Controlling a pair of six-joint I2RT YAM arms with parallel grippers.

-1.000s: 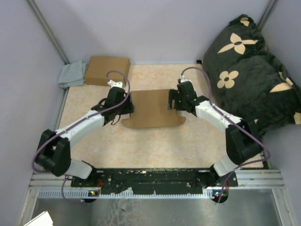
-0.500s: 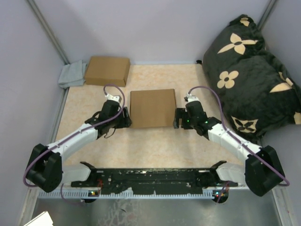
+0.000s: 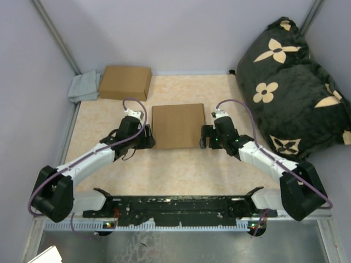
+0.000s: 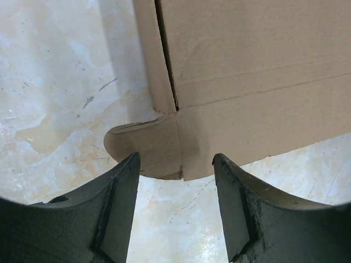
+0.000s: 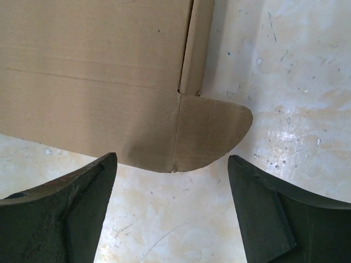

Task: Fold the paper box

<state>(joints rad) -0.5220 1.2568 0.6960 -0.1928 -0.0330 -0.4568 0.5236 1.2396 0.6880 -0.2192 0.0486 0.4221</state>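
Right gripper (image 5: 171, 164) has edged toward the paper box (image 3: 177, 126); it and left gripper (image 4: 175, 161) gape wide, corner tabs (image 5: 211, 129) seemingly hidden overhead.

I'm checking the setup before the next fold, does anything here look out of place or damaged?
Nothing looks damaged. The paper box lies roughly square to the table. Only oddities: a black flowered cushion crowding the right side and a crumpled grey cloth at the far left corner.
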